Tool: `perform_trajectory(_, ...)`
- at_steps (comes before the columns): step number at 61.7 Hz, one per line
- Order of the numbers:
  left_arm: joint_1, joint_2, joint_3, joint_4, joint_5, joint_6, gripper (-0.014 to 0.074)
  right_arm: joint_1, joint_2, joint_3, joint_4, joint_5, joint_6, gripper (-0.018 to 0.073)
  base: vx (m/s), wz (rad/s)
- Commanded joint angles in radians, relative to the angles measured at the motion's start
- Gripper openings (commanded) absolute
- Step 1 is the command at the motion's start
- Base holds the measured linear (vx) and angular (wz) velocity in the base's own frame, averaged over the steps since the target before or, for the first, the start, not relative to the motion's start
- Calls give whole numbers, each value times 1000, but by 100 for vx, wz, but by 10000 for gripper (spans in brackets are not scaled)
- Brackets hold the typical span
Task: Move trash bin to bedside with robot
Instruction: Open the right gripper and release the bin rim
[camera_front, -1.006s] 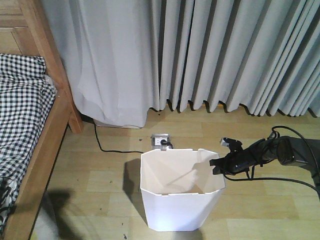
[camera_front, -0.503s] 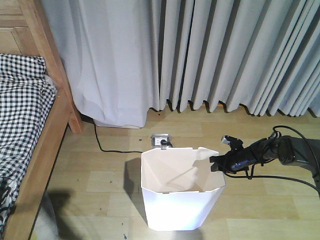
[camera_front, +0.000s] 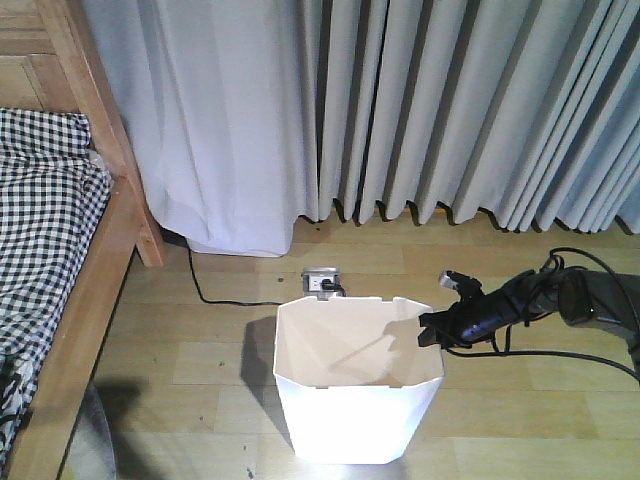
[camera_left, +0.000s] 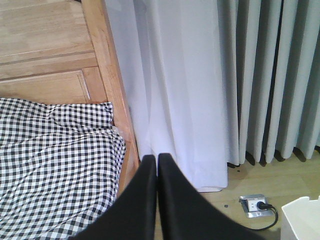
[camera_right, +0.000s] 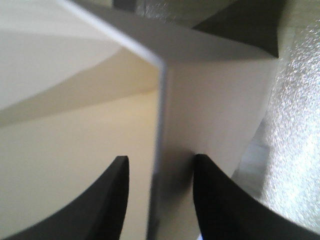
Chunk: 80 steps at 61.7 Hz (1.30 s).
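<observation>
Right gripper (camera_right: 157, 195): jaws straddling the bin wall, one finger (camera_right: 112, 200) inside, the other outside; open loosely around the rim at the bin's right corner.
Right arm (camera_front: 560, 300): black, reaching in from the right edge, low over the floor, cables trailing.
Left gripper (camera_left: 157, 172): fingers pressed together, holding nothing, pointing toward the curtain.
Bin (camera_front: 355, 400): white, cream inside, upright on the floor (camera_front: 500, 400), well apart from the bed.
Bed (camera_front: 60, 250): at left, wooden post and frame, checked bedding.
Socket (camera_front: 322, 282): on the floor just behind the bin, black cord running left.
Curtain (camera_front: 400, 100): grey pleats across the back.
</observation>
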Motion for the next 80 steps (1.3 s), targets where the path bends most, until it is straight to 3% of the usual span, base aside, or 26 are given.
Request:
perform_trajectory(1,-6,-9,28,-4,-74,-8,-6,1,-94,-14,-58,90,34,298,0,0)
perform_trajectory(9,-6,-9,28,-4,-74,-8,-6,1,-119,-14,-171,77,106,298,0,0)
perform_trajectory(18,-6,-9,28,-4,-74,-8,-6,-3,-135,-14,-234,91,191,298,0,0)
perform_trajectory(36,-6,-9,28,-4,-74,-8,-6,-70,-144,-14,-232,166,309,297,0,0)
perform_trajectory(44,-6,-9,28,-4,-74,-8,-6,-94,-144,-14,-222,281,311,297,0,0)
perform_trajectory(57,-6,-9,28,-4,-74,-8,-6,-127,-182,-14,-211,287,311,297,0,0)
perform_trajectory(64,-6,-9,28,-4,-74,-8,-6,-127,-244,-10,-315,266,434,297,0,0)
perform_trajectory(76,-6,-9,28,-4,-74,-8,-6,-99,-380,81,-688,223,691,297,0,0)
perform_trajectory(80,-6,-9,28,-4,-74,-8,-6,-97,-451,175,-743,160,758,297,0,0)
